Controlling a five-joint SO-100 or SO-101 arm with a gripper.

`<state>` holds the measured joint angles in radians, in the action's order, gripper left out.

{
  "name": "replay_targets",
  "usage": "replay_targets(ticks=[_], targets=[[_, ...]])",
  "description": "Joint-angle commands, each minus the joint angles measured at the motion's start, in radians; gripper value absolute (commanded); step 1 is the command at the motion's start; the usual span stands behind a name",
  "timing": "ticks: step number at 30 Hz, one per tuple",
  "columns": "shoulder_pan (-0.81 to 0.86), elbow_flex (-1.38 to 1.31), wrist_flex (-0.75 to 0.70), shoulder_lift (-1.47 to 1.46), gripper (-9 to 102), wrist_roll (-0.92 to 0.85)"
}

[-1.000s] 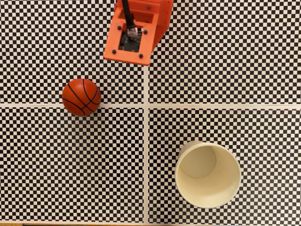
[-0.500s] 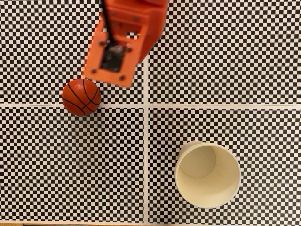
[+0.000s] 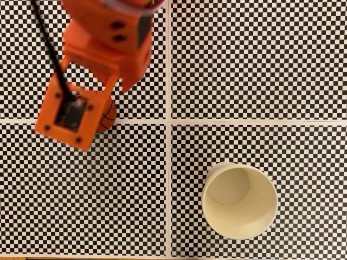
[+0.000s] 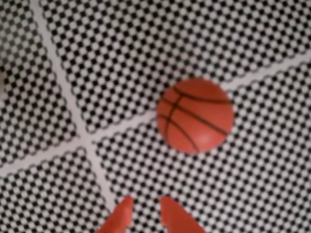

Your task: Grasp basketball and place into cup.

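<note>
1. Overhead, in the fixed view: checkered desk [image 3: 260, 65] of small black and white squares, crossed by pale lines into four panels.
2. Orange arm [image 3: 103, 49] reaching down from the top edge, left of centre, covering most of the ball [image 3: 108, 115]; just an orange-red sliver with a dark seam showing at the arm's right side, on the horizontal pale line.
3. Cup [image 3: 238, 230] cream-white, upright, mouth open, empty, in the lower right panel, well apart from ball and arm.
4. Seen from the wrist: ball [image 4: 195, 115] whole and a little blurred, resting on a pale line just right of the crossing, black curved seams on its face.
5. End effector [image 4: 145, 213] at the bottom edge of the wrist view, two orange fingertips with a narrow gap between them, holding nothing, apart from the ball and off to its lower left.
6. Judged from that gap: too narrow for the ball as it stands; needs widening before closing in.
7. Likely handling: light, round, prone to rolling at a nudge; pebbled skin probably grippy; perhaps slightly soft.
8. Best hold, probably: fingers on opposite sides at the widest girth, so the ball cannot squirt out.
9. Task barely under way: ball not yet grasped.
</note>
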<state>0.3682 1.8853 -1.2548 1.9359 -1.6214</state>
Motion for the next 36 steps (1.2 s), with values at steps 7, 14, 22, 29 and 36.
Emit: replay_targets(ticks=[7, 14, 22, 29, 36], targets=[[0.043, -0.272, -0.012, -0.219, 0, -0.017], [0.101, -0.357, -0.014, -0.298, 0, -0.083], [0.14, -0.413, -0.086, -0.299, 6, -0.14], [0.121, -0.448, -0.086, -0.351, 26, -0.153], [0.083, -0.449, -0.086, -0.399, 47, -0.153]])
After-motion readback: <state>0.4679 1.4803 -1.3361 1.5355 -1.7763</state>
